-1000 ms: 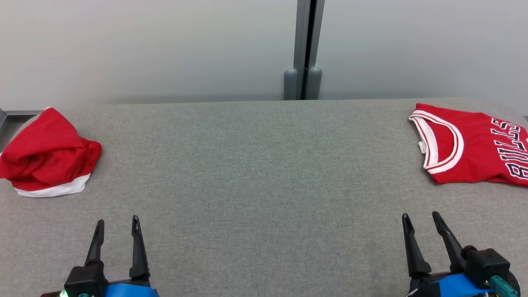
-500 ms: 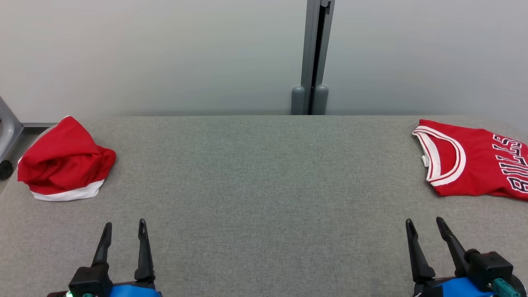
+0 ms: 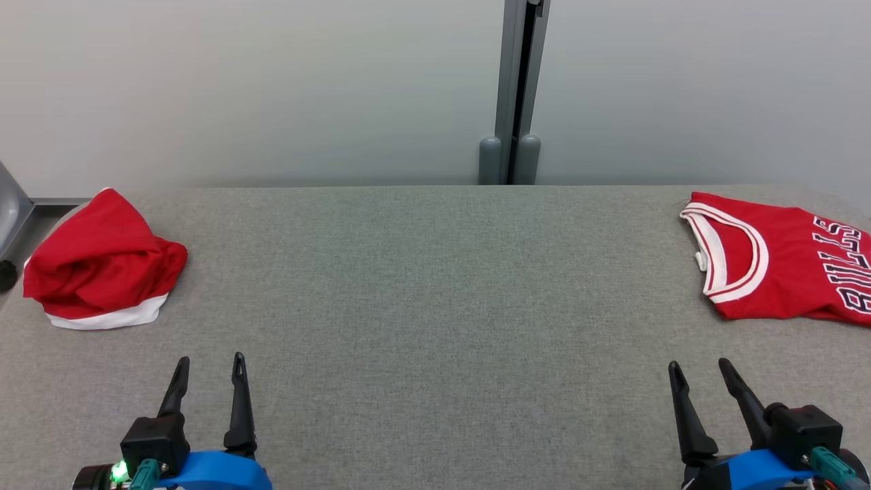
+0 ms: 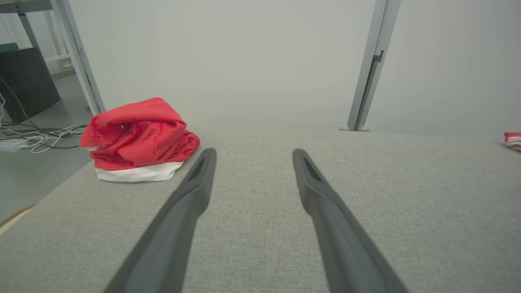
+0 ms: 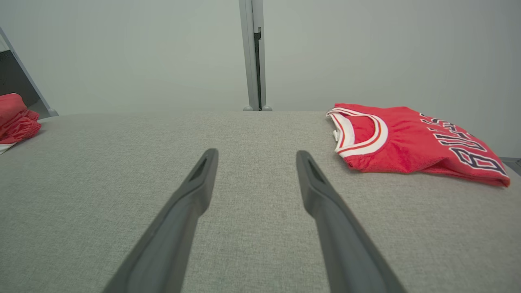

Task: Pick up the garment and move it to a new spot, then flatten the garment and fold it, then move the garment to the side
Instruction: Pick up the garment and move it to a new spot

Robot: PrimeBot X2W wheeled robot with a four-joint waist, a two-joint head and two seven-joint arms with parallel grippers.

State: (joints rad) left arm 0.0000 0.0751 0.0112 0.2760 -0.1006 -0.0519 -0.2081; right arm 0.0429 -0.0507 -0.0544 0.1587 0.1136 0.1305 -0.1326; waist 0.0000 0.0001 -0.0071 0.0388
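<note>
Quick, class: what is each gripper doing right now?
Left gripper: open, holding nothing, above the grey table.
Right gripper: open, holding nothing, above the same table.

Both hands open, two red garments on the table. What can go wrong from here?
The crumpled garment sits near the left edge of the table; a careless pull may drag it off.
It is bunched, so the left hand may pinch several layers.
The flat jersey is red too: wrong-target risk.
</note>
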